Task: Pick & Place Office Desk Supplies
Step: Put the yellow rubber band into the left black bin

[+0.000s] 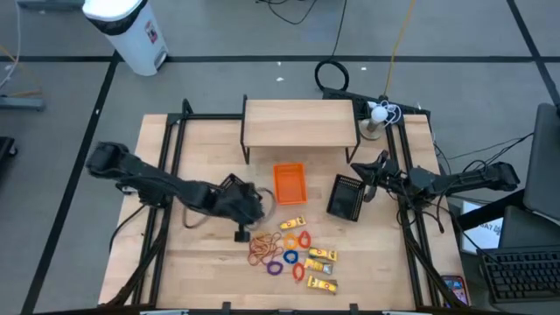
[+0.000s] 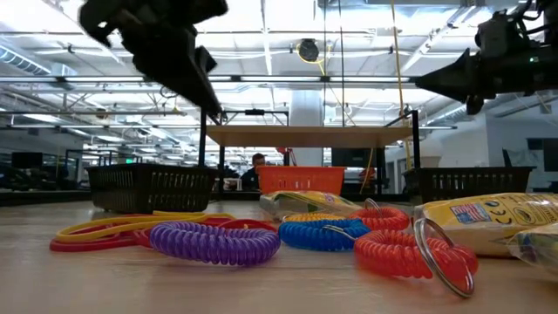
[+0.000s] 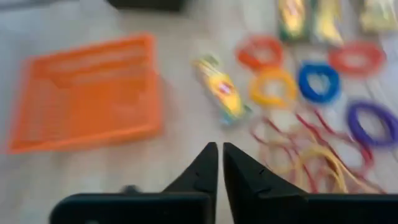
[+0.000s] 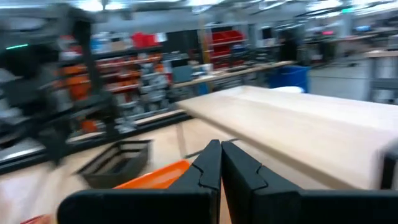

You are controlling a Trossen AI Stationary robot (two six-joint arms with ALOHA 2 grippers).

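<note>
Left gripper [image 1: 242, 234] is being held above the tabletop [image 1: 175, 262], just beside the far-left edge of the supply cluster; jaws are showing closed with nothing between them in the left wrist view. Right gripper [image 1: 361, 179] is being parked raised near the black mesh tray [image 1: 346, 197] on the right, jaws also closed and empty.

Supplies are lying loose on the tabletop in front of the small orange plastic tray [image 1: 290, 182]: thin red-brown and tan rubber bands [image 1: 262, 249], a purple coiled ring [image 1: 276, 268], a blue coiled ring [image 1: 290, 257], orange coiled rings [image 1: 304, 239], and small yellow rectangular packets [image 1: 321, 255]. Nothing is being carried yet.

Risks being flagged:
- Jaws are closed; if they are lowered without being opened, items are likely being pushed aside rather than grasped.
- Rubber bands are overlapping in a tangle, so several are probably being lifted together, or one is being snagged and neighbours dragged along.
- Bands are lying flat and thin; fingertips are likely scraping the wood and slipping off.
- Rings are touching each other and the packets, so a descent slightly off target is probably nudging the adjacent piece.
- One packet [image 3: 222, 90] is lying just beside the orange tray; it could get shoved against the tray wall.
</note>
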